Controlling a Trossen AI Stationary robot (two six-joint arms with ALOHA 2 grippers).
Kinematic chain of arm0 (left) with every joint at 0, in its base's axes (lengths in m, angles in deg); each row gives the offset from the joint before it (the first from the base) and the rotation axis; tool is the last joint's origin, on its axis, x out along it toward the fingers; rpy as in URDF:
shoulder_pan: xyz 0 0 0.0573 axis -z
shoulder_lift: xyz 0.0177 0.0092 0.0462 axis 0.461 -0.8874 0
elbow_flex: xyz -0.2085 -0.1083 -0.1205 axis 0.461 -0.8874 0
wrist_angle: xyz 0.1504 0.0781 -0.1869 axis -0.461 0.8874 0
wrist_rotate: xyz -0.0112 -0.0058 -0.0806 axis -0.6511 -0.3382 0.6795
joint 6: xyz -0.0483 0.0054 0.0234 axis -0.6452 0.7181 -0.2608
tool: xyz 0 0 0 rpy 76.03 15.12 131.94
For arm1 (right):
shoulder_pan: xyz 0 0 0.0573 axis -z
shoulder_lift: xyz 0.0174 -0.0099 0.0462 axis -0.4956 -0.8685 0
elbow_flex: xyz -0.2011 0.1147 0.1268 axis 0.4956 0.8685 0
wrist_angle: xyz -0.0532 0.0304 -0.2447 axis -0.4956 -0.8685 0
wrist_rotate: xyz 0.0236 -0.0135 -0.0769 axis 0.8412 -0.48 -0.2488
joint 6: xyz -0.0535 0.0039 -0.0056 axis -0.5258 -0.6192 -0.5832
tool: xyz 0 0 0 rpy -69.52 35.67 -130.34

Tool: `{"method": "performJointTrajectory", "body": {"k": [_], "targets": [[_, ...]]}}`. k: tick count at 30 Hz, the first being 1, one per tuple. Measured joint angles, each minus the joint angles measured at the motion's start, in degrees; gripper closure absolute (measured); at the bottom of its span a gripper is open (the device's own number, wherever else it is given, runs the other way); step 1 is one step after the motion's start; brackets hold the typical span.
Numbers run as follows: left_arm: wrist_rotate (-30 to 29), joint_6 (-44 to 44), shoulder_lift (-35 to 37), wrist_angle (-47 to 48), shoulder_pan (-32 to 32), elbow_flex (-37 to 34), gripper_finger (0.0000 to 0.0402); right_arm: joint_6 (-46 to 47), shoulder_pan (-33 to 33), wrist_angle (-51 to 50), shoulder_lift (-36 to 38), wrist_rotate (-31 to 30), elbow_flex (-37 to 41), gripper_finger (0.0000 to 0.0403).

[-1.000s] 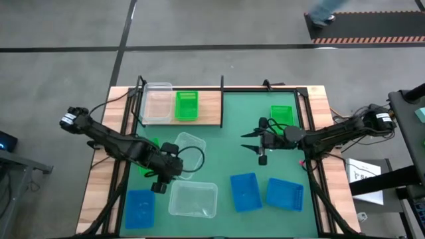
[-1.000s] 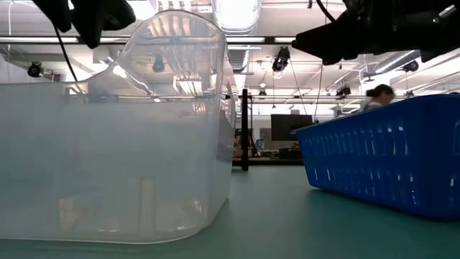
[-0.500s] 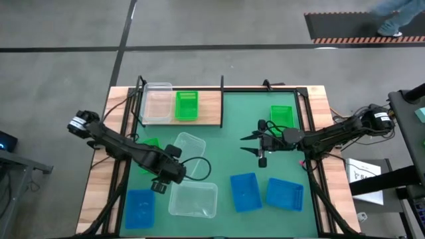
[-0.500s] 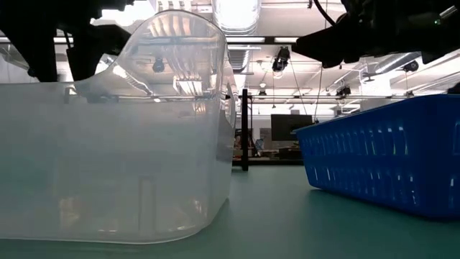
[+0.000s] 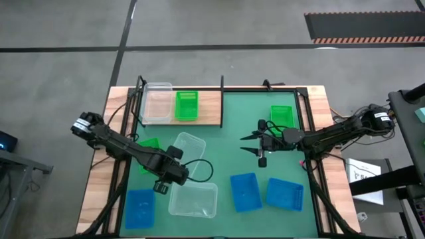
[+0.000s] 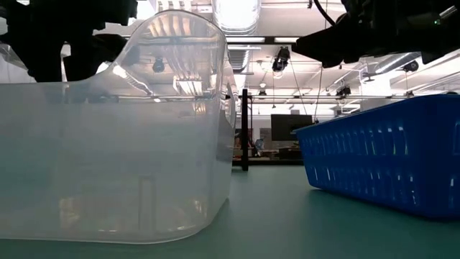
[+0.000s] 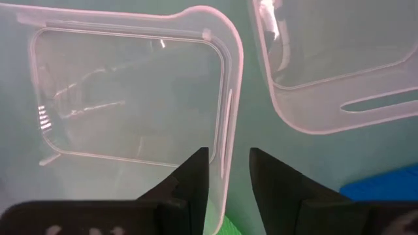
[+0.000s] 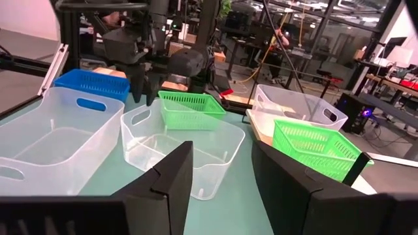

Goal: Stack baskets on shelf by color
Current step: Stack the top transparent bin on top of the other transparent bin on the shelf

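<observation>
Near-left of the green mat, left gripper (image 7: 225,171) straddles the clear shallow plastic basket's (image 5: 193,199) rim, fingers apart and ungripped: seat deeper, then close squarely.

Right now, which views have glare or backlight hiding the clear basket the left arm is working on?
Low view: ceiling lights glare through the clear basket; the arms above are black silhouettes. Left wrist view: soft reflections on the basket's floor, but its rim between the fingers reads cleanly. High view: even light, no glare.
</observation>
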Motion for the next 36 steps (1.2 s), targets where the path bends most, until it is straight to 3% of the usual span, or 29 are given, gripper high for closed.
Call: {"method": "performJointTrajectory", "body": {"k": [24,32,36], "targets": [[0.11,1.64,-0.32,-8.85,0.00,-6.56,0.0314,-0.02,0.00,-0.02,0.00,0.01,0.00,0.0255],[0.11,1.58,-0.08,-8.79,0.00,-6.29,0.0394,-0.04,0.00,-0.02,0.00,0.02,0.00,0.0255],[0.10,1.56,0.06,-8.76,0.00,-6.29,0.0399,-0.04,0.00,-0.02,0.00,0.01,0.00,0.0255]]}}
